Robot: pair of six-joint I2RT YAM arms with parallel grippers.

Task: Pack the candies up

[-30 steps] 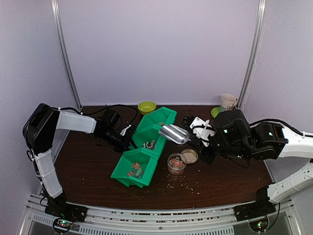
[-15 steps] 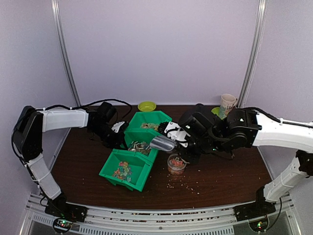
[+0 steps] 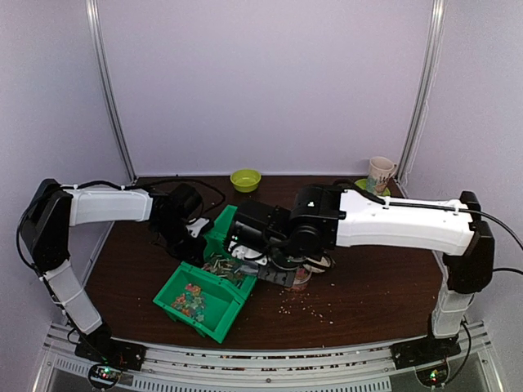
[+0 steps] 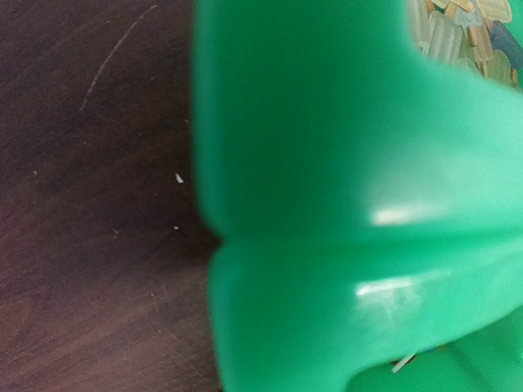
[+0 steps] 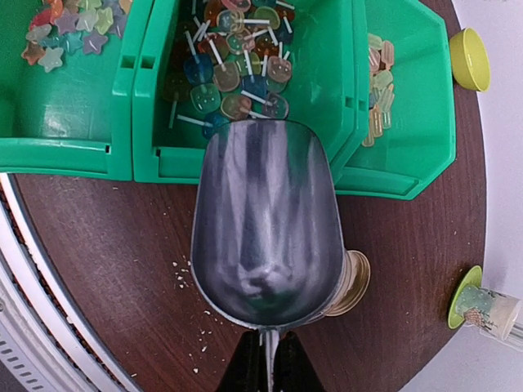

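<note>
The candies lie in three joined green bins (image 5: 122, 151): star shapes (image 5: 69, 33) in the left one, round ones on sticks (image 5: 233, 65) in the middle, pale bars (image 5: 377, 90) in the right. My right gripper (image 5: 268, 339) is shut on the thin handle of an empty metal scoop (image 5: 265, 220). The scoop's mouth is at the middle bin's front lip. In the top view my left gripper (image 3: 196, 237) sits at the back wall of the bins (image 3: 214, 322). The left wrist view is filled by blurred green bin wall (image 4: 343, 188), which hides its fingers.
A gold jar lid (image 5: 353, 282) pokes out from under the scoop. Pale crumbs (image 5: 186, 273) dot the dark table. A yellow-green bowl (image 3: 245, 179) stands at the back. A mug (image 3: 380, 171) on a green coaster is at the back right.
My right arm has swung left with the scoop, from beside the jar to the bins. The left arm has dragged the bins toward the front left, turning them.
</note>
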